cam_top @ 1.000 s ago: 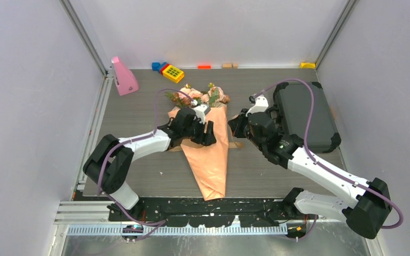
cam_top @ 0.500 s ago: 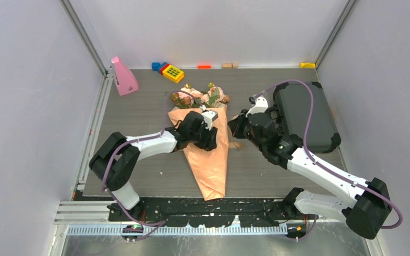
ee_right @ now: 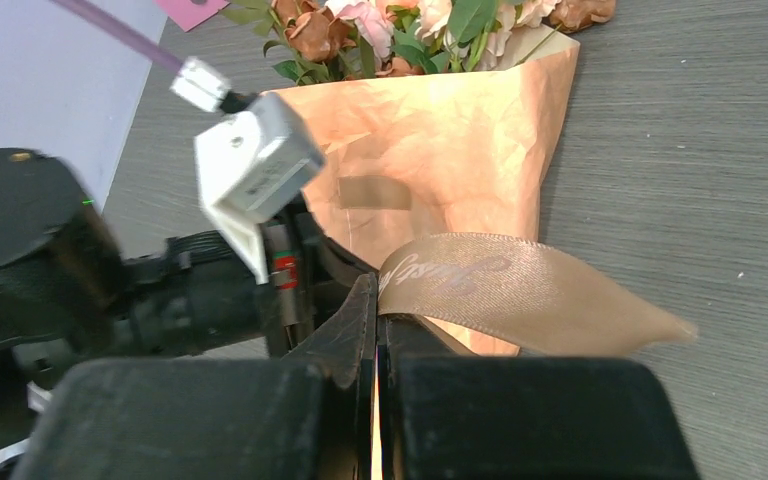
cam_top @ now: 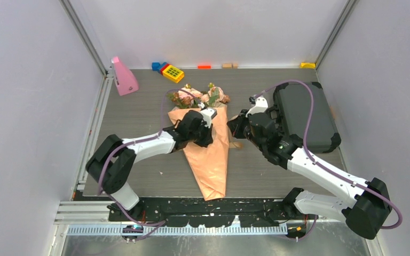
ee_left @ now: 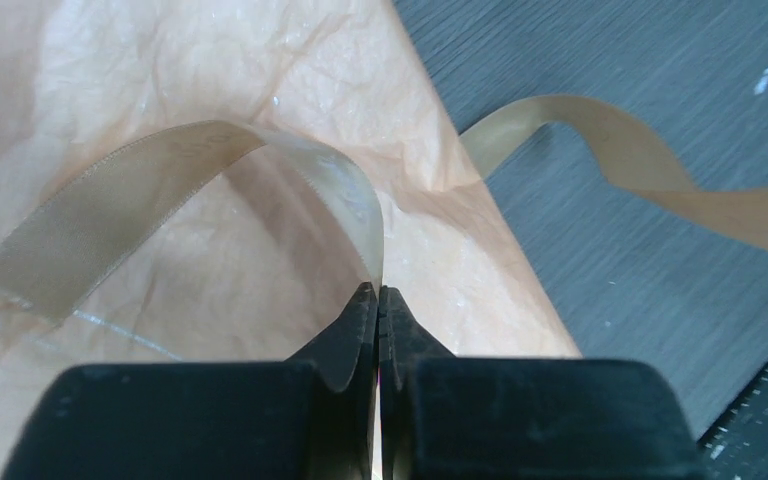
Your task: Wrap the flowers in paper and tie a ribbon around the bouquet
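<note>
The bouquet lies on the table as a peach-orange paper (cam_top: 212, 162) cone, its tip toward me. Pink and brownish roses, the flowers (cam_top: 197, 97), stick out at the far end and also show as flowers (ee_right: 390, 25) in the right wrist view. My left gripper (cam_top: 205, 137) sits over the upper cone, shut (ee_left: 378, 292) on an edge of the tan ribbon (ee_left: 160, 190), which arches over the paper (ee_left: 210, 80). My right gripper (cam_top: 237, 128) is just right of the cone, shut (ee_right: 375, 300) on another stretch of ribbon (ee_right: 520, 290).
A dark grey case (cam_top: 301, 114) lies at the right behind my right arm. A pink wedge-shaped object (cam_top: 123, 77) stands at the back left. A yellow toy (cam_top: 173, 73) and small blocks (cam_top: 204, 66) line the back wall. Grey walls close in both sides.
My left gripper stayed over the cone and went from open to shut on the ribbon. The right arm has not moved.
</note>
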Controlling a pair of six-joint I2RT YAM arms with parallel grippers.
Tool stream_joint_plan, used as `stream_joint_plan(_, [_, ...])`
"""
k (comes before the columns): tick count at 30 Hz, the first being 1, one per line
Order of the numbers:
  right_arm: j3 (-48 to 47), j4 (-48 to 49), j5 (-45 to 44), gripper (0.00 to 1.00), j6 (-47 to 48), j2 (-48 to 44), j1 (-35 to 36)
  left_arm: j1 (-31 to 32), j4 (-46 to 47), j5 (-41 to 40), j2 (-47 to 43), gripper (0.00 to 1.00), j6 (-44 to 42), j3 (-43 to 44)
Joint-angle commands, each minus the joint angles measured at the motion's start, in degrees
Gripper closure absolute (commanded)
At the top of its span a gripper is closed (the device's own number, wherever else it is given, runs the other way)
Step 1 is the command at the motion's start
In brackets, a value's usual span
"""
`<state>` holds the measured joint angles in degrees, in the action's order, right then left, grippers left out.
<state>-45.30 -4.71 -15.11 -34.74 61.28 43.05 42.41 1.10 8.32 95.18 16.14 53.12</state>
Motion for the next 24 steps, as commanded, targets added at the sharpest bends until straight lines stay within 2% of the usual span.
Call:
stream_joint_plan(1, [-1.15,2.95,0.61,0.99,-1.09,-0.45,-0.25,0.26,4.74,1.76,-8.53,1.0,2.46,-3.06])
stream_joint_plan(4, [-2.36,4.16,5.07,0.99,-0.09,-0.17,-0.25,0.21,9.05,6.47,-13.23,1.0,3.09,-6.36])
stream_joint_plan(8, [-4.42,7.93,16.05,0.99,1.91,1.16,-0.25,0.21,15.93,12.4,-17.79,0.99,3.14,-10.41])
stream_joint_plan(13, [-9.07,10.46,26.25,0.99,1.77,3.17,-0.26,0.21,21.6,13.94,-19.78,0.99,2.96,-12.84])
stream_joint_plan(18, [-12.4,9.89,27.13,0.99,1.13,4.96,-0.24,0.21,27.27,15.6,-20.76,0.99,2.85,-14.8])
stream_joint_plan(24, [-14.55,9.06,25.34,0.99,-0.82,7.18,-0.24,0.21,28.92,14.26,-20.88,0.96,2.04,-15.31])
